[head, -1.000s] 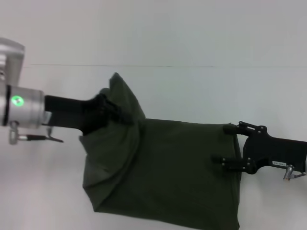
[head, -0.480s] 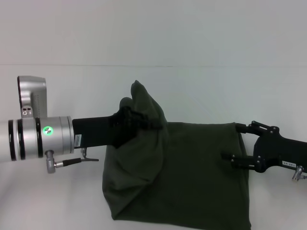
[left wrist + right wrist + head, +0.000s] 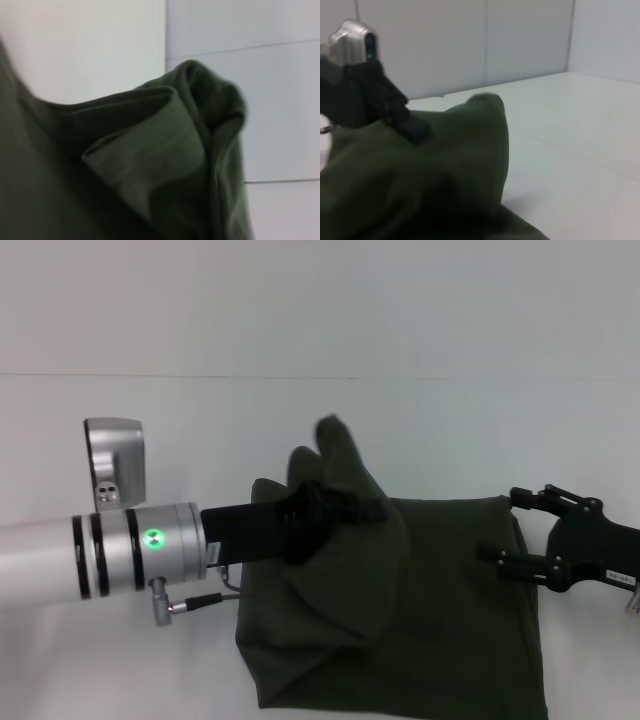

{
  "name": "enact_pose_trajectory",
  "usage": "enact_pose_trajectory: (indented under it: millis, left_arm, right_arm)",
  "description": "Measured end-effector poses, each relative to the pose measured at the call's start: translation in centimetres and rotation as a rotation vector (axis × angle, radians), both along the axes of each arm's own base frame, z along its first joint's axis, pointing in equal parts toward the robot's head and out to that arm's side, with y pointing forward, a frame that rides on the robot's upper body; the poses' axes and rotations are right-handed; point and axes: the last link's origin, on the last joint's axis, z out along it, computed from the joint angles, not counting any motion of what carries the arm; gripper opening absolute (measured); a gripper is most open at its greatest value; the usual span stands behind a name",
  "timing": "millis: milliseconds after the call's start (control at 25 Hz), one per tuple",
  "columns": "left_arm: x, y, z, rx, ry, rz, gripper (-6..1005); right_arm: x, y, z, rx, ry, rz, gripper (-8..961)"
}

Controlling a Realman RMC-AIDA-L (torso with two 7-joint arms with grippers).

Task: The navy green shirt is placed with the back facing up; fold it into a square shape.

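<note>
The navy green shirt (image 3: 440, 620) lies on the white table, plain side up, with its left part lifted into a bunched peak (image 3: 340, 455). My left gripper (image 3: 305, 522) reaches in from the left and is shut on that raised cloth, which drapes over its fingers. In the left wrist view a rolled fold of the shirt (image 3: 160, 160) fills about half the frame. My right gripper (image 3: 497, 525) sits at the shirt's right edge, fingers spread apart and open. The right wrist view shows the shirt (image 3: 445, 175) humped up, with the left gripper (image 3: 395, 117) behind it.
A white tabletop (image 3: 420, 430) stretches behind and to the left of the shirt, with a thin seam line (image 3: 300, 377) across the back. The left arm's silver forearm (image 3: 110, 555) hangs low over the table's left side.
My left gripper has carried the lifted cloth steadily to the right, over the shirt's body. The whole shirt and the right gripper have shifted slightly right as well.
</note>
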Motion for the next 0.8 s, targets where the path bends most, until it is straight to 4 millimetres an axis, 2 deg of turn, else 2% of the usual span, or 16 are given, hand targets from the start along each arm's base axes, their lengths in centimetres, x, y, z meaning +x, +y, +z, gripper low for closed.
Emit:
enact_pose_trajectory:
  millis: [240, 440, 640, 800]
  left_arm:
    - [1.3, -0.5, -1.0, 0.116, -0.104, -0.075, 213]
    - [1.9, -1.0, -1.5, 0.141, -0.137, -0.102, 291]
    - [2.6, -1.3, -0.7, 0.127, -0.179, -0.159, 560]
    - [2.3, -1.6, 1.1, 0.153, -0.156, -0.278, 696]
  right_arm:
    - [2.2, -1.1, 1.7, 0.104, 0.057, -0.105, 913]
    - [4.1, -2.4, 3.5, 0.222, 0.146, -0.203, 912]
    - [4.5, -2.8, 3.8, 0.223, 0.196, -0.260, 911]
    - [3.9, -2.9, 4.3, 0.150, 0.265, -0.291, 909]
